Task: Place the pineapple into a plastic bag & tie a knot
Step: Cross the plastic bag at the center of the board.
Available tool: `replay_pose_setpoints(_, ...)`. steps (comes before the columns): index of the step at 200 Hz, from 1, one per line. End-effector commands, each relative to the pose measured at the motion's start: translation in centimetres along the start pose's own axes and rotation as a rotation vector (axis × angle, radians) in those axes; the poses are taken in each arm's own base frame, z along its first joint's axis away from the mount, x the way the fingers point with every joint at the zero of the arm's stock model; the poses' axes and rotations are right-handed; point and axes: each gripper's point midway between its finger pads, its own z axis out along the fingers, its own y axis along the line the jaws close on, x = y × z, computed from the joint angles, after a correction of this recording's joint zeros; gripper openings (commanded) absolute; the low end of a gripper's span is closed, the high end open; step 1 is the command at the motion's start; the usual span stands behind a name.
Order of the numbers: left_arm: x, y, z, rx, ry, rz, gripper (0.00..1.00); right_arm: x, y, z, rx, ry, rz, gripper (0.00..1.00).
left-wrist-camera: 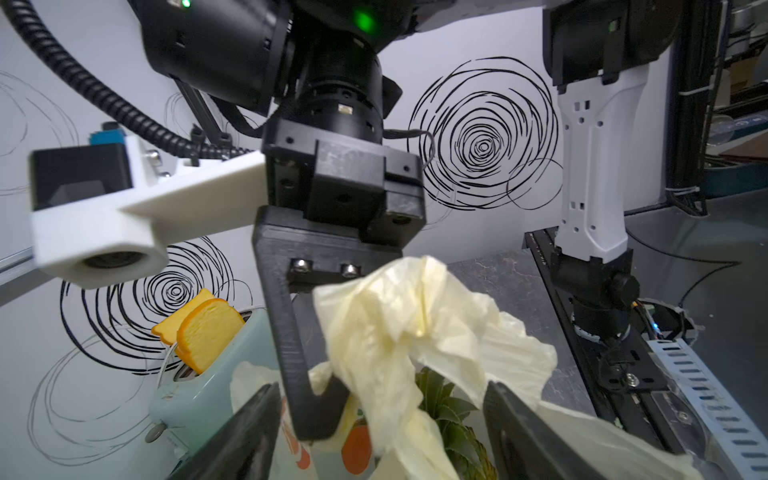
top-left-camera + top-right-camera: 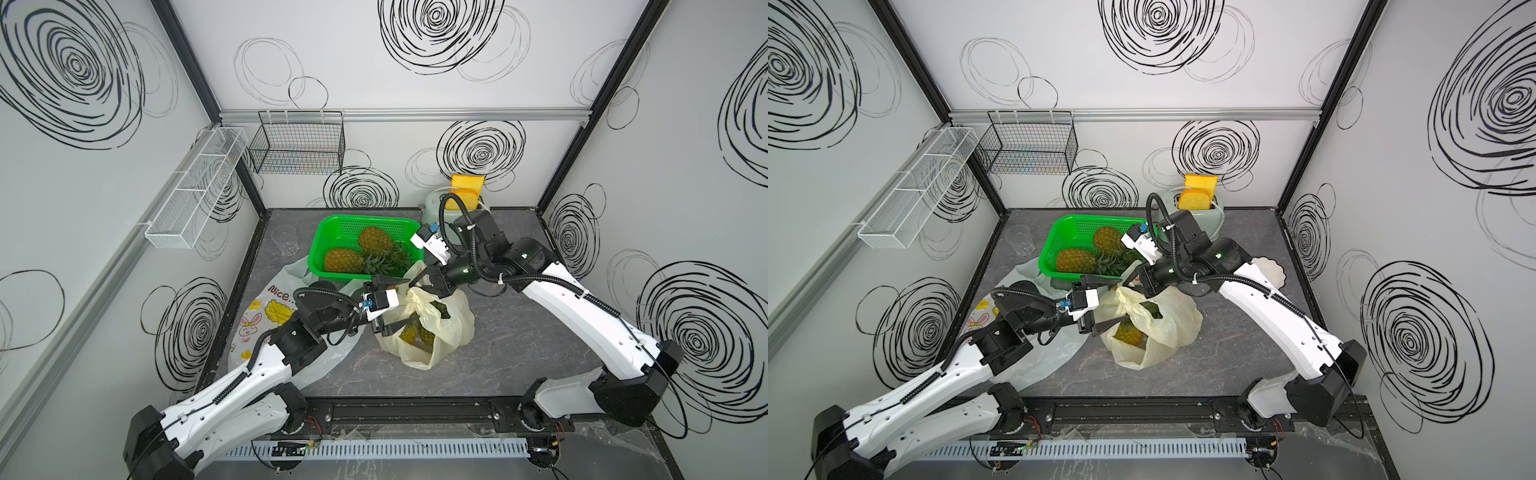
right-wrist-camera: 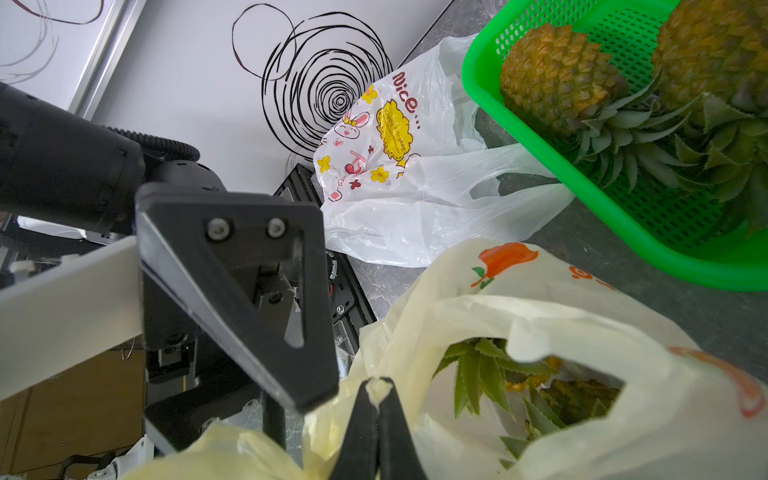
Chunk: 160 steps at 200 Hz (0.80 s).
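A pale yellow plastic bag [image 2: 451, 326] [image 2: 1177, 322] stands mid-table, mouth up, with a pineapple [image 2: 415, 333] [image 2: 1127, 332] inside; its green crown [image 3: 478, 374] [image 1: 449, 399] shows through the opening. My left gripper [image 2: 400, 303] [image 2: 1106, 302] [image 1: 382, 436] is open, its fingers straddling the bunched top of the bag [image 1: 395, 316] without pinching it. My right gripper [image 2: 415, 281] [image 2: 1128, 279] [image 3: 377, 399] reaches in from the far side and is shut on a fold of the bag's upper edge [image 3: 540, 307].
A green basket [image 2: 332, 230] [image 3: 582, 187] behind the bag holds two more pineapples. A white printed bag [image 2: 266, 316] [image 3: 395, 137] lies under the left arm. At the back stand a clear cup [image 2: 285, 245] and a toaster with bread [image 2: 434, 205] [image 1: 199, 374].
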Motion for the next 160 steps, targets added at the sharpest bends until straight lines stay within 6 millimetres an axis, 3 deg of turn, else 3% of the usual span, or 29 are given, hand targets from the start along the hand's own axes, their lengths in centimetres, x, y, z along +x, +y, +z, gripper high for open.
replay_pose_setpoints(1,-4.1,2.0,-0.6,-0.063,-0.099,-0.002,0.85,0.8,-0.3,0.3,0.01,0.032,0.011,0.0)
replay_pose_setpoints(64,-4.4,-0.5,0.1,0.135,-0.07,-0.085,0.86,0.7,-0.6,0.6,0.017,0.038,0.011,0.0)
replay_pose_setpoints(111,-4.1,-0.5,0.9,0.165,-0.035,-0.16,0.87,0.8,-0.6,0.7,0.019,0.041,0.015,0.0)
replay_pose_setpoints(160,-3.6,-0.9,1.5,0.205,-0.001,-0.207,0.73,0.7,-0.6,0.9,0.02,0.045,0.015,0.0)
